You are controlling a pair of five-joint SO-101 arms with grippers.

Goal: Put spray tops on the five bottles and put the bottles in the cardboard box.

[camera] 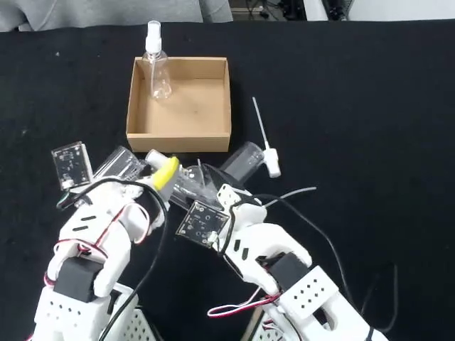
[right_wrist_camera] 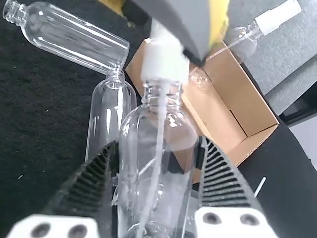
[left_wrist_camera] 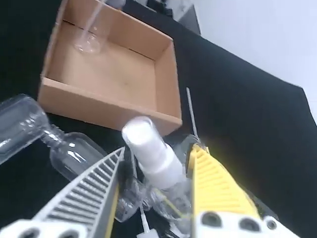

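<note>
Just off box (camera: 178,141): left gripper (left_wrist_camera: 158,152) part open around spray top (left_wrist_camera: 151,148), right gripper (right_wrist_camera: 157,144) on bottle (right_wrist_camera: 153,178).

Capped clear bottle (camera: 159,74) upright in cardboard box (camera: 178,136), 11 o'clock corner; loose spray top (camera: 271,160) at box's 4 o'clock.

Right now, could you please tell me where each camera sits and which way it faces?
High view: fixed above the table, looking down at the cardboard box; both arms show at the picture's lower edge.
Left wrist view: on the left arm, looking along the left tool, part open around a spray top, toward the box.
Right wrist view: on the right arm, looking along the right tool, shut on a bottle.
Shared: both wrist views show that spray top and the box beyond it.
</note>
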